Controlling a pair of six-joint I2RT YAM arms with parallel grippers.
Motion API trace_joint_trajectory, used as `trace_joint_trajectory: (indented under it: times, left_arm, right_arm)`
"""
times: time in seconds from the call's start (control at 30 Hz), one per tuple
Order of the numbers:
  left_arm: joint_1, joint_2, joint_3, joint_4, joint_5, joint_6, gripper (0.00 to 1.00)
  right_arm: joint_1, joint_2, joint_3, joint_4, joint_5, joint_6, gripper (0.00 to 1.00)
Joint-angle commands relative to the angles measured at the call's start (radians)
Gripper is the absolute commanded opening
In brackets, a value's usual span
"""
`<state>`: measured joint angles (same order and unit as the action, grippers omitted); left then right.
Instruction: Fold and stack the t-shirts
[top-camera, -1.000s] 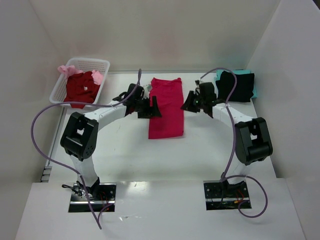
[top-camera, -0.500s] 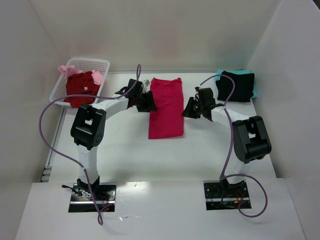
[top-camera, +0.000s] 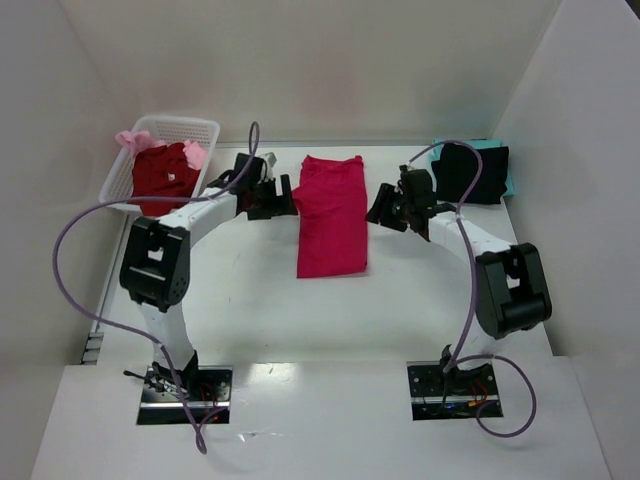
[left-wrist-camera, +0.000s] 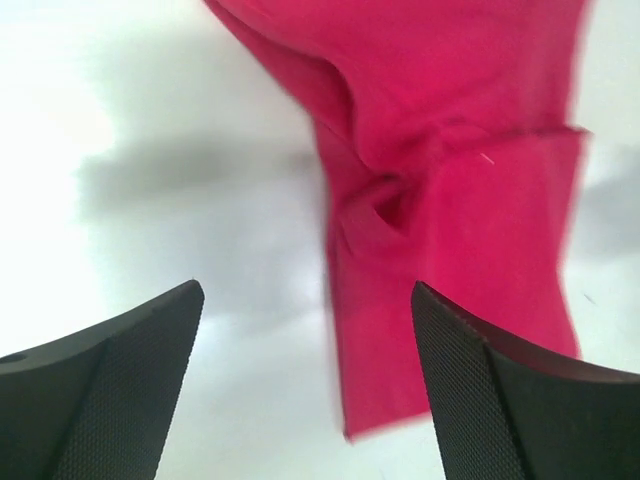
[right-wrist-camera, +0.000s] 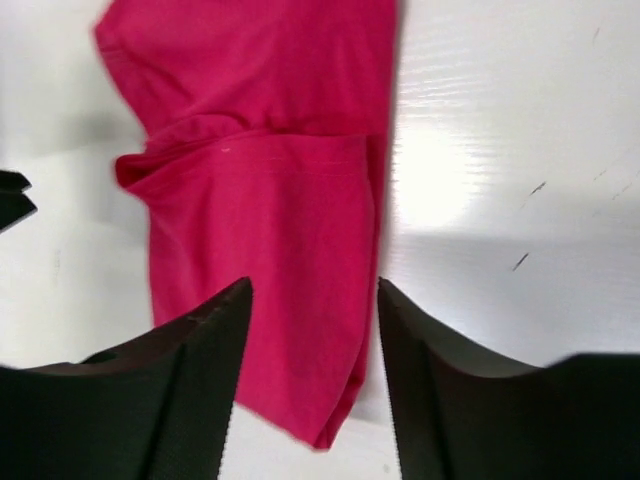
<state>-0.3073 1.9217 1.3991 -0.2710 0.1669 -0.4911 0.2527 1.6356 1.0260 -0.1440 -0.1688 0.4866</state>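
Crimson t-shirt (top-camera: 332, 218) lay flat in the middle of the counter (top-camera: 250, 290) as a long narrow strip with its sides turned in, running from 12 to 6 o'clock. The step in hand looked like the crosswise fold. To do it well, each claw would need to pinch one corner of the same short end, level with its partner and biting through every layer. The left wrist view showed a puckered tuck partway along the left long edge, which could slip free if only the top layer were caught. Carrying that end low and evenly should keep the long edges lined up.

The left claw (top-camera: 281, 197) hung at the strip's 9 o'clock edge and the right claw (top-camera: 381, 208) at its 3 o'clock edge, both beside the far half. Both were spread wide with nothing between the fingers. Both arms reached forward with elbows bowed outward and wrists turned in, so the claws faced each other across the shirt. At 2 o'clock a black tee (top-camera: 470, 172) sat on a teal tee (top-camera: 509, 178), probably the stack.
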Motion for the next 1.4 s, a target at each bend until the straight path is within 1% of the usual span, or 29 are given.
trace_joint_trajectory:
  times: [0.0,0.03,0.07,0.1,0.17,0.2,0.27,0.33,0.37,0.5,0.67,0.7,0.73,0.8,0.87,0.93,0.97,1.0,1.03,1.13,1.17,1.2,1.27,1.3,1.37]
  left_arm:
    - [-0.003,-0.147,-0.06,0.001,0.146,0.039,0.93]
    - [-0.003,-0.179,-0.081,0.001,0.186,0.039,0.93]
    - [-0.003,-0.191,-0.122,0.001,0.257,0.039,0.94]
    - [-0.018,-0.2,-0.138,0.001,0.288,0.039,0.94]
    - [-0.048,-0.213,-0.166,-0.01,0.325,0.039,0.95]
    - [-0.082,-0.222,-0.181,-0.01,0.326,0.039,0.95]
    - [-0.111,-0.231,-0.232,0.0,0.315,0.014,0.95]
    - [-0.133,-0.257,-0.27,0.022,0.292,-0.018,0.95]
    - [-0.133,-0.257,-0.31,0.023,0.292,-0.033,0.96]
    - [-0.133,-0.282,-0.383,0.047,0.27,-0.066,0.96]
    - [-0.142,-0.282,-0.419,0.07,0.247,-0.089,0.96]
    - [-0.142,-0.271,-0.431,0.07,0.247,-0.089,0.96]
    - [-0.153,-0.262,-0.431,0.082,0.247,-0.098,0.95]
    - [-0.153,-0.253,-0.431,0.098,0.247,-0.107,0.93]
    - [-0.162,-0.242,-0.431,0.122,0.256,-0.107,0.92]
    - [-0.162,-0.231,-0.431,0.133,0.256,-0.116,0.88]
    - [-0.162,-0.231,-0.431,0.133,0.256,-0.116,0.88]
    - [-0.162,-0.222,-0.431,0.142,0.256,-0.116,0.86]
    - [-0.162,-0.222,-0.431,0.142,0.256,-0.125,0.83]
    - [-0.162,-0.201,-0.431,0.142,0.247,-0.126,0.77]
    - [-0.162,-0.201,-0.431,0.142,0.238,-0.126,0.72]
    - [-0.162,-0.191,-0.422,0.142,0.238,-0.135,0.7]
    - [-0.162,-0.182,-0.422,0.142,0.238,-0.135,0.68]
    - [-0.162,-0.173,-0.422,0.142,0.238,-0.135,0.65]
    - [-0.162,-0.164,-0.404,0.142,0.238,-0.135,0.65]
  right_arm:
    - [0.007,-0.134,-0.041,-0.019,-0.018,0.033,0.6]
    - [0.007,-0.146,-0.058,-0.019,-0.029,0.055,0.66]
    - [0.007,-0.16,-0.078,-0.019,-0.029,0.067,0.7]
    - [0.007,-0.187,-0.119,-0.019,-0.04,0.078,0.73]
    - [0.007,-0.217,-0.179,-0.019,-0.052,0.115,0.81]
    - [0.007,-0.229,-0.193,-0.019,-0.052,0.124,0.86]
    - [0.022,-0.258,-0.222,-0.019,-0.052,0.156,1.0]
    - [0.051,-0.269,-0.24,-0.031,-0.043,0.168,1.0]
    - [0.06,-0.269,-0.262,-0.031,-0.043,0.187,1.0]
    - [0.102,-0.278,-0.306,-0.031,-0.038,0.222,1.0]
    - [0.112,-0.298,-0.363,-0.02,-0.018,0.241,1.0]
    - [0.112,-0.298,-0.363,-0.02,-0.009,0.241,0.98]
    - [0.112,-0.298,-0.374,-0.008,-0.009,0.241,0.92]
    - [0.112,-0.298,-0.388,0.027,-0.018,0.241,0.88]
    - [0.112,-0.298,-0.402,0.053,-0.029,0.241,0.82]
    - [0.112,-0.298,-0.402,0.073,-0.029,0.241,0.8]
    - [0.112,-0.289,-0.402,0.073,-0.029,0.241,0.76]
    - [0.112,-0.289,-0.402,0.073,-0.029,0.241,0.76]
    - [0.112,-0.266,-0.391,0.073,-0.029,0.241,0.74]
    - [0.112,-0.24,-0.382,0.095,-0.029,0.241,0.65]
    - [0.112,-0.221,-0.382,0.095,-0.02,0.241,0.62]
    - [0.112,-0.221,-0.382,0.104,-0.02,0.241,0.59]
    - [0.112,-0.197,-0.373,0.115,-0.031,0.241,0.55]
    - [0.112,-0.183,-0.373,0.115,-0.031,0.241,0.52]
    - [0.122,-0.174,-0.362,0.115,-0.031,0.231,0.52]
